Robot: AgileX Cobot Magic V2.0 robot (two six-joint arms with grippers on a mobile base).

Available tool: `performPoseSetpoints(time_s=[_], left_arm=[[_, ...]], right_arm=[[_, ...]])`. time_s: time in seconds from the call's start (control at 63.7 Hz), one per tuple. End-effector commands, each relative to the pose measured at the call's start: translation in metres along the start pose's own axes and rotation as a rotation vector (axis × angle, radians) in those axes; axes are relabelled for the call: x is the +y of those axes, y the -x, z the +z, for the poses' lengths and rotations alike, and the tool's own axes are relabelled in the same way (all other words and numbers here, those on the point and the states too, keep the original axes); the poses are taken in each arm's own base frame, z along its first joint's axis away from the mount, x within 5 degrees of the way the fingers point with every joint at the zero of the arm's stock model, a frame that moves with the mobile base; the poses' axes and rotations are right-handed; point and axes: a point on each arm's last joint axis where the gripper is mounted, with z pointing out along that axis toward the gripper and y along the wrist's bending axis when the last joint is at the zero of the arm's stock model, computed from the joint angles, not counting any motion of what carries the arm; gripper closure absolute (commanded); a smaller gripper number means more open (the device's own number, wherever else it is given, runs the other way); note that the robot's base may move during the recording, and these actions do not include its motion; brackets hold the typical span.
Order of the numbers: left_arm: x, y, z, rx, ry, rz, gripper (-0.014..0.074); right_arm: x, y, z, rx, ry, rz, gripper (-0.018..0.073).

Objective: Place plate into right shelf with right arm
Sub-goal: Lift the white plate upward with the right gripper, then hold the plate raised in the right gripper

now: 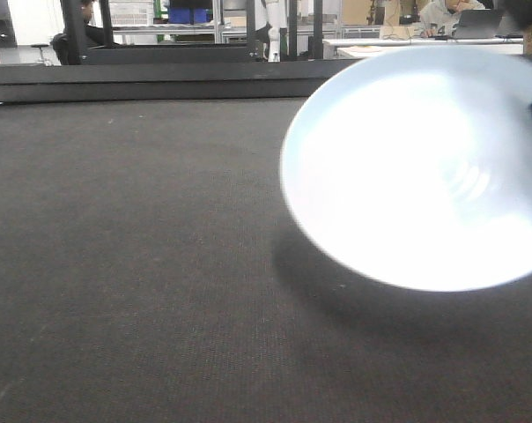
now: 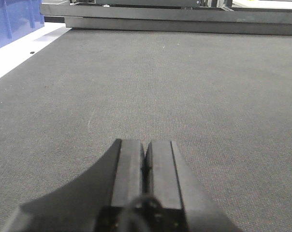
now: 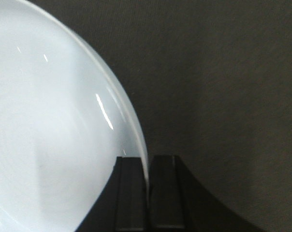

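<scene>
Plate hangs tilted above the mat, rim pinched by the right claw so it clears the surface. The left claw is pressed together, empty.

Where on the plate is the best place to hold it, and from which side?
Grip the plate by its thin rim, coming edge-on from outside. The face is too broad for the jaws; the rim slips between them, as the right gripper pinches it now.

Plate — pale blue-white, glossy, tilted, held by rim.
</scene>
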Motion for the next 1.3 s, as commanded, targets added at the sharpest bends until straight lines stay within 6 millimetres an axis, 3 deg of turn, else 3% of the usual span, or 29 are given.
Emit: performPoseSetpoints(time_s=[0.0, 0.173, 0.298, 0.502, 0.659, 0.91, 1.287], left_arm=[[0.0, 0.005, 0.0, -0.08, 0.0, -0.001, 0.0643], [0.0, 0.005, 0.0, -0.08, 0.0, -0.001, 0.0643], [0.0, 0.005, 0.0, -0.08, 0.0, -0.001, 0.0643], [0.0, 0.005, 0.0, -0.08, 0.0, -0.001, 0.0643], [0.0, 0.005, 0.0, -0.08, 0.0, -0.001, 0.0643], [0.0, 0.005, 0.0, -0.08, 0.0, -0.001, 0.0643], [0.0, 0.005, 0.0, -0.08, 0.0, -0.001, 0.0643]], right_arm=[[-0.016, 0.002, -0.026, -0.232, 0.008, -0.103, 0.0505], [-0.048, -0.025, -0.052, -0.467, -0.102, -0.023, 0.0505], [-0.06, -0.048, -0.067, -0.615, -0.187, 0.042, 0.0505], [-0.056, -0.084, -0.08, -0.821, -0.212, 0.038, 0.0505], [-0.052, -0.108, -0.087, -0.847, -0.199, 0.053, 0.0505], [-0.049, -0.11, -0.101, -1.0, -0.175, 0.079, 0.0505], [-0.042, -0.113, -0.094, -1.064, -0.064, -0.042, 0.0505]])
